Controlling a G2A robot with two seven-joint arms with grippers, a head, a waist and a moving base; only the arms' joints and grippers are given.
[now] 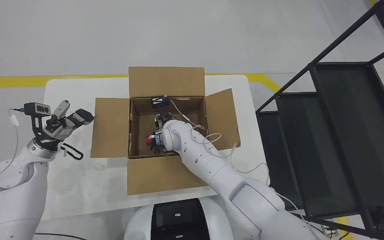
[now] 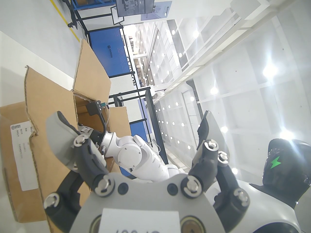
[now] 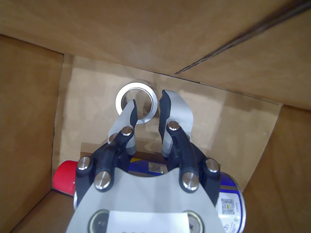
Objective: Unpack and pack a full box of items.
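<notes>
An open cardboard box (image 1: 166, 81) stands on the white table (image 1: 72, 180), flaps spread. My right arm (image 1: 180, 141) reaches down into it. In the right wrist view, my right gripper (image 3: 148, 98) is closing on a white tape roll (image 3: 126, 90) lying on the box floor (image 3: 218, 122). One finger is inside the ring, the other just outside its wall. A blue can (image 3: 230, 195) with a red cap (image 3: 63, 177) lies under the wrist; the cap (image 1: 149, 139) also shows from above. My left gripper (image 1: 81, 117) is open and empty, left of the box, fingers (image 2: 60, 132) spread wide.
A black metal stair frame (image 1: 324, 132) stands off the table's right side. Box flaps (image 1: 111, 127) overhang the table left and right of the opening. Bare table lies around my left arm and along the front edge.
</notes>
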